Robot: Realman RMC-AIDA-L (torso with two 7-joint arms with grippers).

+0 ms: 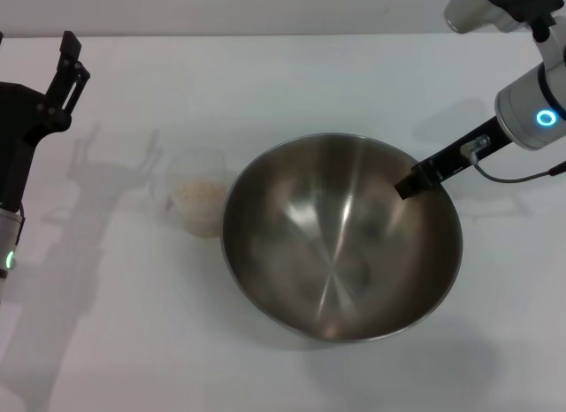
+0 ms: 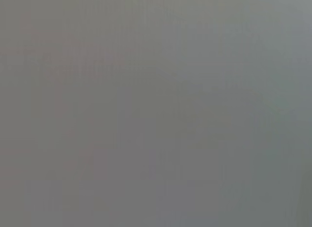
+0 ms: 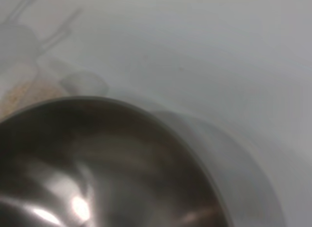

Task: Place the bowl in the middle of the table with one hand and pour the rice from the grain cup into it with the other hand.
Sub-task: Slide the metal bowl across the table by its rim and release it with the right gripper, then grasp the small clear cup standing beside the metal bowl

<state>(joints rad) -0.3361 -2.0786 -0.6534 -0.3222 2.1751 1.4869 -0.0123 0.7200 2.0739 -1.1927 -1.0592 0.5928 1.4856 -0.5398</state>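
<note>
The shiny steel bowl (image 1: 340,235) sits mid-table, its inside bare. My right gripper (image 1: 414,182) reaches in from the right; one black finger lies over the right rim inside the bowl, and the other is hidden behind the rim, so it appears shut on the rim. The clear grain cup (image 1: 199,202) stands just left of the bowl with pale rice (image 1: 199,194) in it. The right wrist view shows the bowl (image 3: 107,163) close up, with the cup and its rice (image 3: 22,93) beyond. My left gripper (image 1: 71,72) hangs open at the far left, apart from the cup. The left wrist view shows only plain grey.
The white table (image 1: 292,85) spreads all around the bowl and cup. The left arm's shadow falls on it left of the cup. No other objects are in sight.
</note>
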